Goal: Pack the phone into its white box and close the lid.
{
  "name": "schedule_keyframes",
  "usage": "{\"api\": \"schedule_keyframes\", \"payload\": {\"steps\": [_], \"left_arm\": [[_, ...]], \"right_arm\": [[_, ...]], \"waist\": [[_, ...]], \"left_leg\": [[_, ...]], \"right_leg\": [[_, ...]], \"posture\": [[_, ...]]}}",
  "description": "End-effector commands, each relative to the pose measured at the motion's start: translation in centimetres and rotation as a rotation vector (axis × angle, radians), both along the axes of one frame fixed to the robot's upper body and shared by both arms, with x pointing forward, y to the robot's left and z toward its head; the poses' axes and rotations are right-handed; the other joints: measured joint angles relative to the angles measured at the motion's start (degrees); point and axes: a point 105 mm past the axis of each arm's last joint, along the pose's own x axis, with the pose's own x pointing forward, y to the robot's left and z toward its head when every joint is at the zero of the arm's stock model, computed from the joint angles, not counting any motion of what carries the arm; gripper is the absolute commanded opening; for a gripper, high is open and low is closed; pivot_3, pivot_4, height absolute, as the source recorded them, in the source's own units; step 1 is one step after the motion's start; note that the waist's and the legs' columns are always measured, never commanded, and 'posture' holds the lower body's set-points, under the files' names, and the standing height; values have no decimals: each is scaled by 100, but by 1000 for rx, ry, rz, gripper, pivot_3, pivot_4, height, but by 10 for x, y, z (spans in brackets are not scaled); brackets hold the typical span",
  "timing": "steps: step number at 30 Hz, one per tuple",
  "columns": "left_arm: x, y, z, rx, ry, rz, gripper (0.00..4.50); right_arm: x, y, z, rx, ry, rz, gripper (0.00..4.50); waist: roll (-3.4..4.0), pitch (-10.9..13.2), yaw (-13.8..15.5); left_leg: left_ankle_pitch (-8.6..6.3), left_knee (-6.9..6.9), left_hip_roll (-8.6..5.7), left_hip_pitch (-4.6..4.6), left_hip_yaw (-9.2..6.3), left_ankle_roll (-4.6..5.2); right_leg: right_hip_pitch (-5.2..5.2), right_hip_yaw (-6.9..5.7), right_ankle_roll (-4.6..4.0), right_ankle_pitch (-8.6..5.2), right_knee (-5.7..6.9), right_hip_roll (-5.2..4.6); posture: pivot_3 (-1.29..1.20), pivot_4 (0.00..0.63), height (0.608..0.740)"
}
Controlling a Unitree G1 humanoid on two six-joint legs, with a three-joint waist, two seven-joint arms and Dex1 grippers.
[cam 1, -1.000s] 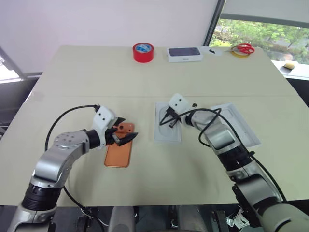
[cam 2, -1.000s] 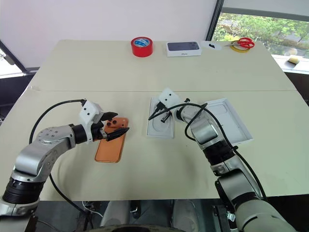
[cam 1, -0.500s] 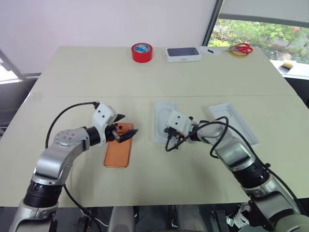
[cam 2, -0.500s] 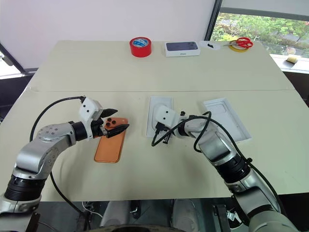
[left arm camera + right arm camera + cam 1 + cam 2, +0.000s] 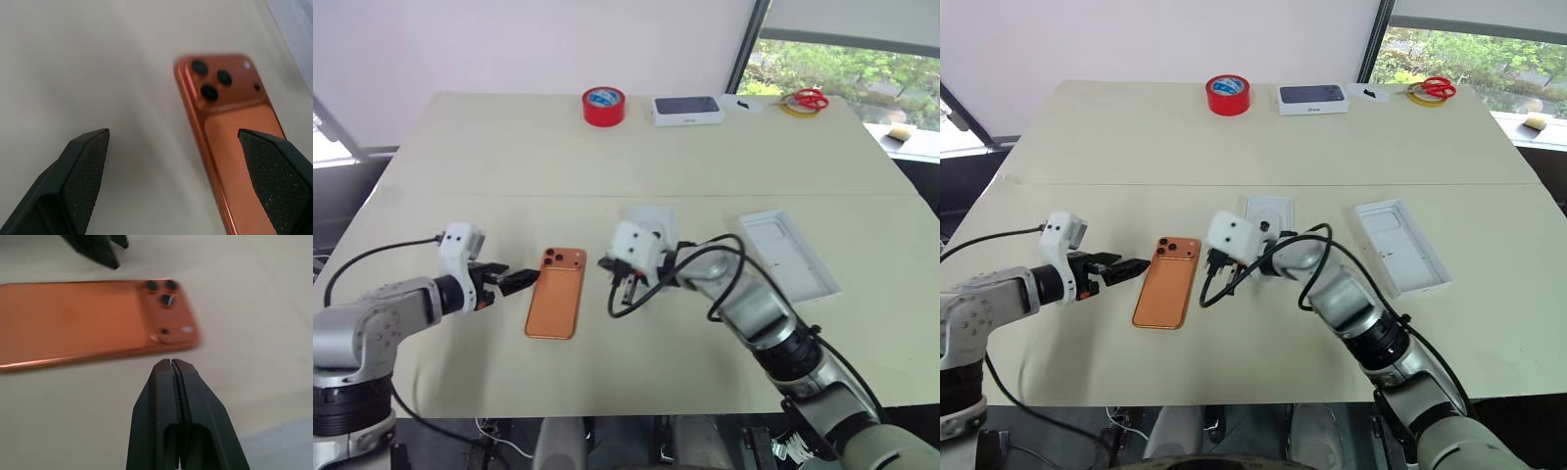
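The phone (image 5: 556,305) is lying flat on the table (image 5: 509,157), back up, camera end pointing away from the robot. Nothing is holding it.

The left gripper (image 5: 514,282) is sitting just left of the phone w/ its fingers spread wide, empty; in the left wrist view the phone's long edge is lying btwn the two pads (image 5: 83,161). The right gripper (image 5: 1211,291) is hanging just right of the phone's camera end, fingers pressed fully together, holding nothing; its tips are pointing at the phone's edge w/o touching.

The white box (image 5: 651,217) is lying right of the phone, mostly hidden behind the right wrist. The lid (image 5: 788,255) is lying further right of the phone, well apart, inner face up.

Packing is not yet started, in my judgement. Risks from here:
- Closed right fingers nudging the phone edge could be spinning it out of line w/ the left gripper's reach.
- A glossy, thin phone flat on the table is giving little edge to pinch, so a shallow grab may be slipping off.
- The right wrist's loose cable (image 5: 636,299) is dangling near the box and could be dragging it.
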Motion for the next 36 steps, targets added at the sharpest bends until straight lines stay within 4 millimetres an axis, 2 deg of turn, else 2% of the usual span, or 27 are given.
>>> {"api": "schedule_keyframes", "payload": {"steps": [1, 6, 12, 19, 30, 36], "left_arm": [[-8, -4, 3, -78, 54, 1, 4429], [-18, -23, -7, -142, 132, -44, 4429], [-28, -45, -23, -145, 196, -120, 4429], [-30, -69, -23, -186, 202, -201, 4429], [-22, -93, -10, -323, 175, -250, 4429], [-17, -84, -12, -298, 187, -201, 4429]], "right_arm": [[0, 8, -6, -68, -20, 29, 20], [1, 11, -17, -113, 15, 34, 20], [-3, 15, -19, -119, 20, 61, 20], [-2, 17, -19, -115, 14, 57, 20], [0, 16, -19, -106, 17, 34, 20], [1, 16, -19, -103, 18, 26, 20]], "waist": [[-1, 0, -2], [-1, -1, -16], [1, -7, -10], [17, -34, 4], [19, -45, -2], [19, -45, -16]], "left_leg": [[0, 0, 0, 1, 0, 0], [13, -1, -1, 2, 0, -22], [13, -2, -1, 10, -1, -24], [6, -3, -4, 13, -2, -13], [-1, -2, -10, 20, -7, -1], [1, -3, -9, 18, -4, -4]], "right_leg": [[0, 0, 0, 0, 0, -1], [22, 1, 0, 0, 2, 0], [31, 1, 0, 0, 1, -2], [33, 1, 0, 0, -1, -6], [44, -2, 0, 0, -5, -11], [41, -1, 0, 0, -4, -8]], "posture": [[0, 150, 730], [0, 150, 730], [0, 150, 730], [0, 150, 730], [0, 150, 730], [0, 150, 730]]}}
